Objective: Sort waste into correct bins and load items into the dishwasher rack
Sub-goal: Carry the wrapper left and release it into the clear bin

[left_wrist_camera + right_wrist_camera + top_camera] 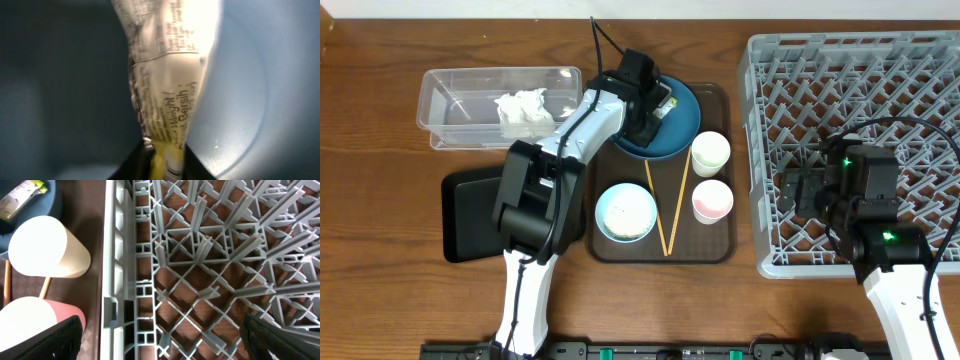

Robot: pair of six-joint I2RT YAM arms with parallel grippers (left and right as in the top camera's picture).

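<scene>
The left claw reaches over the big dark-blue dish at the far end of the brown tray; its two fingers are almost closed, pinching the yellow end of a small packet; the rest of the packet is white and shiny with small black print, and it stretches out over the blue of the dish.

The right claw hangs over the left part of the grey dishwasher rack; its dark fingers are spread wide, with the grey pegs below them; the rack is on the right side of the table, just beside the brown tray.

The crumpled white napkin lies in the clear tub, far left; the black tray sits nearer than the tub, partly hidden by the left arm.

On the brown tray, the pale-green cup stands just right of the dish; the pink cup is just beside it, on the near side; the light-blue bowl is in the near left part; the two chopsticks lie between the bowl and the pink cup, wide apart at the far ends and coming together at the near ends.
</scene>
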